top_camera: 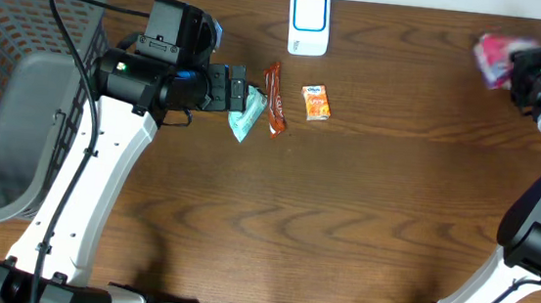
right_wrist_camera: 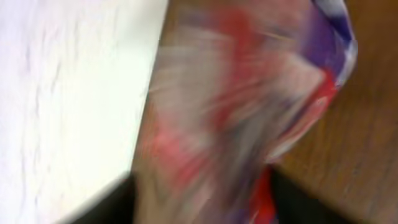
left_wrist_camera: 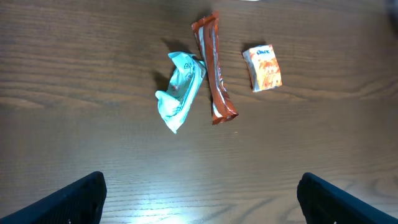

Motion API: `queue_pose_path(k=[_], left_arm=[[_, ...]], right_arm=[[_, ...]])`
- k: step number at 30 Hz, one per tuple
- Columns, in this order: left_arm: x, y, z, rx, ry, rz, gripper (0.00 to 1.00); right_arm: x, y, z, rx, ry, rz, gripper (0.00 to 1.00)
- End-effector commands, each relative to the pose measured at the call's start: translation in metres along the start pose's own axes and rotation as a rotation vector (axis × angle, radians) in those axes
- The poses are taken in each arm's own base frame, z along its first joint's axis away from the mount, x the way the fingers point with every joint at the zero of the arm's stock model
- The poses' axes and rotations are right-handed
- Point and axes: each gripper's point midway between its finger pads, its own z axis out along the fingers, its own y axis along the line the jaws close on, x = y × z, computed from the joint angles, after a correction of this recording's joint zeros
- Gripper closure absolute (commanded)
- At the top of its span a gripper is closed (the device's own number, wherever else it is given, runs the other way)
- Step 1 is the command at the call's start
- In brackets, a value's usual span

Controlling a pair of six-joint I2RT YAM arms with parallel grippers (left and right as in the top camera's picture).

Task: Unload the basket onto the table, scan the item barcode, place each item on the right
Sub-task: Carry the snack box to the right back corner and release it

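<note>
**1. Left gripper point(top_camera: 237, 90).** The jaws are spread wide. Both dark fingers point(left_wrist_camera: 74, 202) sit at the near corners of the wrist view, with nothing between them. The gripper hangs above the brown wooden table point(top_camera: 364, 209), left of centre.

**2. Items below it.** A crumpled teal film wrapper point(left_wrist_camera: 180, 90) lies closest to the fingertips. A long red-brown foil bar point(left_wrist_camera: 214, 68) rests against its right side. A small orange printed carton point(left_wrist_camera: 263, 68) lies further right, apart from both. Which of these is due for scanning cannot be told.

**3. Handling (judgement).**
- **Teal wrapper:** light and soft, so it will collapse under pressure. Pinch it across the bunched middle. Its code may be hidden in the folds.
- **Foil bar:** light and probably slick. Take it across the narrow width near mid-length so that neither end droops.
- **Carton:** light and stiff. Grip opposite narrow edges and leave the printed faces clear.

**4. Scanner.** A white rectangular scanner with a blue-outlined window point(top_camera: 309, 22) stands at the far edge, beyond the items and slightly right of them.

**5. Right gripper point(top_camera: 525, 71).** It is at the far right corner, beside a pink-and-red soft packet point(top_camera: 498, 56). The wrist view is blurred, so it cannot be told whether the jaws pinch the packet or stand apart.

**6. Basket.** A grey mesh basket point(top_camera: 17, 21) occupies the left edge.
</note>
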Motion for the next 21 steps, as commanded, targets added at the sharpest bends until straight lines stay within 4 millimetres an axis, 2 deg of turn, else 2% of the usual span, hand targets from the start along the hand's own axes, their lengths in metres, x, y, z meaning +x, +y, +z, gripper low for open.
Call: queue_pose_path(k=[1, 5, 7, 10, 13, 15, 17, 18, 21], left_arm=[[-0.002, 0.0, 0.0, -0.003, -0.002, 0.006, 0.02], [-0.001, 0.0, 0.0, -0.002, -0.002, 0.005, 0.02], [-0.001, 0.0, 0.0, -0.002, -0.002, 0.005, 0.02], [-0.001, 0.0, 0.0, -0.002, -0.002, 0.005, 0.02], [-0.001, 0.0, 0.0, -0.002, -0.002, 0.005, 0.02], [-0.002, 0.0, 0.0, -0.003, -0.002, 0.005, 0.02], [-0.002, 0.0, 0.0, -0.003, -0.002, 0.005, 0.02], [-0.001, 0.0, 0.0, -0.002, -0.002, 0.006, 0.02], [-0.001, 0.0, 0.0, -0.002, -0.002, 0.006, 0.02]], right_arm=[[0.014, 0.032, -0.012, -0.125, 0.07, -0.161, 0.15], [0.029, 0.057, -0.028, -0.244, 0.16, -0.192, 0.13], [0.039, 0.075, -0.044, -0.325, 0.207, -0.256, 0.13], [0.062, 0.1, -0.067, -0.459, 0.286, -0.404, 0.14], [0.1, 0.112, -0.086, -0.595, 0.407, -0.564, 0.15], [0.133, 0.109, -0.093, -0.629, 0.508, -0.635, 0.15], [0.165, 0.097, -0.093, -0.594, 0.589, -0.696, 0.15], [0.198, 0.084, -0.092, -0.54, 0.657, -0.784, 0.13], [0.249, 0.065, -0.09, -0.449, 0.741, -0.927, 0.12]])
